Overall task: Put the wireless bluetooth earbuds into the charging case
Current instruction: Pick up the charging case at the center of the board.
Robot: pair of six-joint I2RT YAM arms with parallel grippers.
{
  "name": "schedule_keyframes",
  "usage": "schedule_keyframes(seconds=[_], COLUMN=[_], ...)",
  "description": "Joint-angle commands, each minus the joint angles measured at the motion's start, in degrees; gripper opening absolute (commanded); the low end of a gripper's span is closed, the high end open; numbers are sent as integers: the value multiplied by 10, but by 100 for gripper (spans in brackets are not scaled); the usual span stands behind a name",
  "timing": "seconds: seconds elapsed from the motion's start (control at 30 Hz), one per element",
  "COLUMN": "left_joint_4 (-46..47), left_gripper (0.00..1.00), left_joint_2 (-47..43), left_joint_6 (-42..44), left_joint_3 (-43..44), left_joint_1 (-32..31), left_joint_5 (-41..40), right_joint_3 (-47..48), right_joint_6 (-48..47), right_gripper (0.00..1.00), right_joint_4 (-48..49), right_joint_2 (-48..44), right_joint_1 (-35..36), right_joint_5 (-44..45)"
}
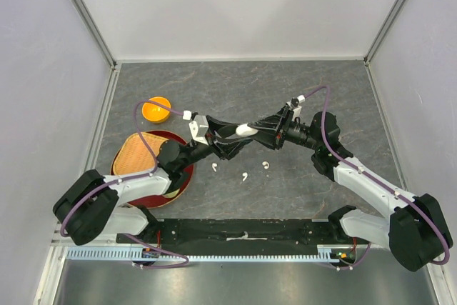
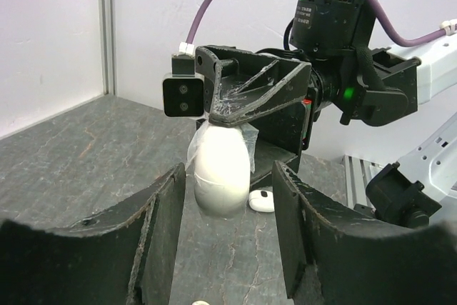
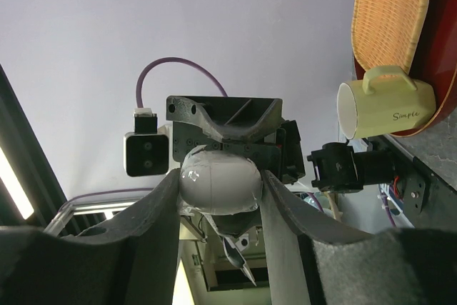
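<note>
The right pincer [image 3: 218, 183] gripped the charging case [image 1: 245, 131] at mid-table [image 1: 321, 91]. The left pincer [image 2: 228, 176] stood open around the case's lower part, and we saw no contact yet. Three earbuds [image 1: 245, 176] lay loose nearby. We feared that an off-centre squeeze could twist the glossy case out of the hold.

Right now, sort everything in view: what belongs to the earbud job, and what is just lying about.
Job:
charging case, gripped by the right end effector
left end effector, open around it
three loose earbuds

Lying about:
orange bowl
woven tray
red plate
green mug
</note>
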Motion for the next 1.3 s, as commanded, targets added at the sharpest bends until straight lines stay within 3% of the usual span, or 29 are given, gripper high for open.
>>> schedule_keyframes(seconds=[0.0, 0.4, 1.27], left_joint_4=[44, 79, 55], left_gripper=[57, 47, 50], left_joint_2=[9, 41, 3], left_joint_6=[-13, -12, 3], left_joint_3=[14, 17, 13], left_joint_1=[-4, -16, -25], left_joint_5=[-11, -42, -60], right_joint_3=[15, 5, -4], right_joint_6=[12, 21, 21], right_gripper=[5, 4, 4], right_joint_4=[30, 40, 32], right_joint_2=[-10, -11, -21], right_joint_1=[4, 4, 4], right_joint_5=[-3, -4, 5])
